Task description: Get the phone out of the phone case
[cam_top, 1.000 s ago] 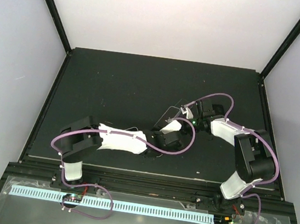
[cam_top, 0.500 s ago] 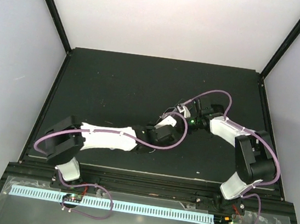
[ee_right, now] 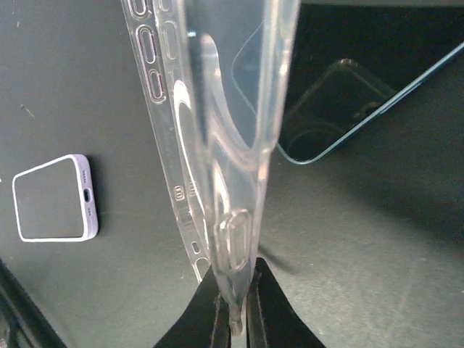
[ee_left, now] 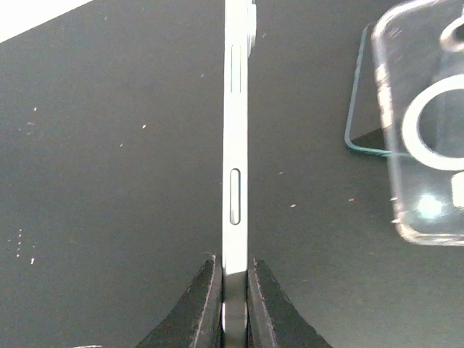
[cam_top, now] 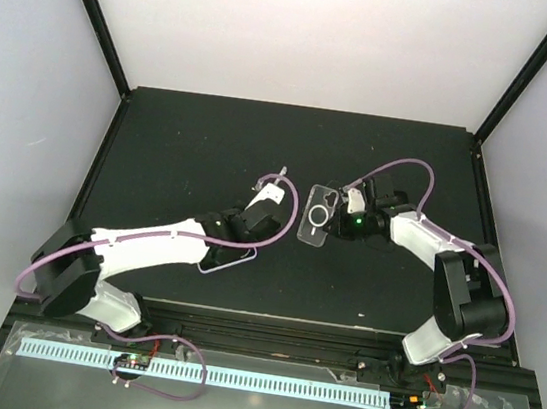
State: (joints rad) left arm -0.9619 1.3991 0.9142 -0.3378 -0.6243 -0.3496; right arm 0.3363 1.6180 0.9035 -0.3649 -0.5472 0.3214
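The phone (ee_left: 235, 145) is out of the case and shows edge-on in the left wrist view, silver-sided with slim buttons. My left gripper (ee_left: 234, 272) is shut on its near end. In the top view the phone (cam_top: 228, 261) shows edge-on past the tip of my left gripper (cam_top: 245, 233). The clear case (cam_top: 316, 215), with a white ring on its back, is empty and sits to the right of the phone. My right gripper (cam_top: 340, 220) is shut on its edge. The right wrist view shows the case (ee_right: 217, 109) in the right gripper (ee_right: 233, 297) and another phone, lilac-edged, on the mat at left.
The black table mat (cam_top: 191, 143) is ringed by a black frame, with white walls behind and at the sides. The case (ee_left: 424, 123) hangs just above the mat, where a clear, teal-edged pane lies flat. Purple cables loop over both wrists.
My left gripper has drawn the phone to the left, out of the case. The case stays in the right gripper, now separate and in plain view.
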